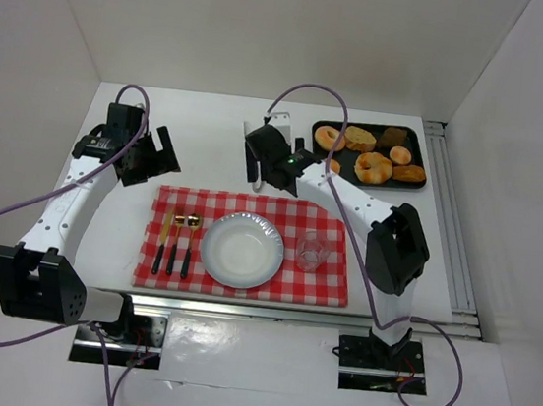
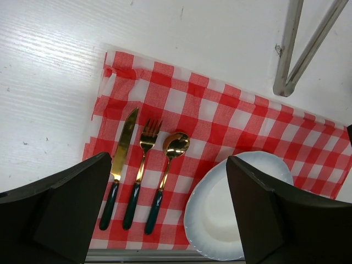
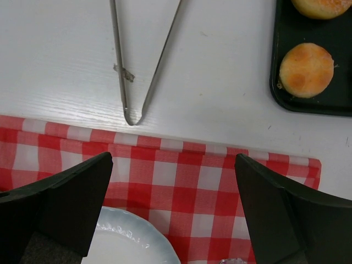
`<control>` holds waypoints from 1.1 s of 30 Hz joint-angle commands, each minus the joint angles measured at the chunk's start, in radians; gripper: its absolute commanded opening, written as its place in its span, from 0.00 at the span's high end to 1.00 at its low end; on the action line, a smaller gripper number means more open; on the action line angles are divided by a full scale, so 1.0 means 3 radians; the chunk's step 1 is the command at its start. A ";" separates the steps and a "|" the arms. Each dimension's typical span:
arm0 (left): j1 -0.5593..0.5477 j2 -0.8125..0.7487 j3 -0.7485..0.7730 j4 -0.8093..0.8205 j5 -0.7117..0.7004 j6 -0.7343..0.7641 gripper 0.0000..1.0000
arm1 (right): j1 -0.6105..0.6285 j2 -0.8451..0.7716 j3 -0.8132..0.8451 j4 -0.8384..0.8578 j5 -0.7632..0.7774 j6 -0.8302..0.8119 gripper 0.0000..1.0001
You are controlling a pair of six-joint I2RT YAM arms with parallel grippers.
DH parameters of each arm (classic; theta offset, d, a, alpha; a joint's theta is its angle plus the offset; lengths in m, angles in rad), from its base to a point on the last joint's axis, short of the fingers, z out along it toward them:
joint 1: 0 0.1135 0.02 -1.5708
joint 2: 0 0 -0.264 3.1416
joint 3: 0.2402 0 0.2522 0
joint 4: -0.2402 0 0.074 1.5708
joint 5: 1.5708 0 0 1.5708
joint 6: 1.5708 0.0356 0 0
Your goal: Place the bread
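Several breads, among them a bagel (image 1: 373, 166) and rolls, lie on a black tray (image 1: 416, 138) at the back right. In the right wrist view a round roll (image 3: 306, 66) sits on the tray's corner (image 3: 279, 88). A white plate (image 1: 241, 249) sits on the red checked cloth (image 1: 321, 283). Metal tongs (image 3: 137, 71) lie on the table just behind the cloth. My right gripper (image 1: 264, 170) hovers open and empty over the cloth's back edge, near the tongs. My left gripper (image 1: 161, 155) is open and empty above the cloth's back left corner.
A knife, fork and spoon (image 1: 176, 241) lie left of the plate, also seen in the left wrist view (image 2: 144, 170). A clear glass (image 1: 312, 251) stands right of the plate. White walls close in the table on three sides.
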 commanded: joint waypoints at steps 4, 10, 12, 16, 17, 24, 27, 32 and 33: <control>0.0015 -0.0090 -0.0006 0.0070 0.0069 0.0066 0.01 | -0.0063 0.0042 0.0002 0.0151 0.0018 0.0123 0.01; 0.0015 -0.0090 -0.0006 0.0070 0.0069 0.0066 0.01 | -0.0135 0.0488 0.0529 0.0156 -0.0299 0.0129 0.01; 0.0015 -0.0090 -0.0006 0.0070 0.0069 0.0066 0.01 | -0.0165 0.0707 0.0682 0.0156 -0.0371 0.0129 0.01; 0.0015 -0.0126 -0.0041 0.0029 0.0038 0.0127 0.01 | -0.0196 0.1020 0.0959 0.0156 -0.0473 0.0042 0.01; 0.0015 -0.0126 -0.0042 0.0029 -0.0008 0.0128 0.01 | -0.0196 0.1096 0.0990 0.0191 -0.0514 0.0011 0.01; 0.0015 -0.0126 -0.0072 -0.0007 0.0027 0.0097 0.01 | -0.0329 0.1464 0.1250 0.0258 -0.0591 0.0042 0.01; 0.0015 -0.0126 -0.0072 0.0023 0.0058 0.0097 0.01 | -0.0370 0.1704 0.1500 0.0258 -0.0632 0.0006 0.01; 0.0015 -0.0156 -0.0072 0.0024 0.0058 0.0097 0.01 | -0.0401 0.2108 0.1981 0.0258 -0.0560 -0.0025 0.01; 0.0015 -0.0156 -0.0072 0.0024 0.0058 0.0097 0.01 | -0.0431 0.2200 0.2098 0.0258 -0.0525 -0.0025 0.01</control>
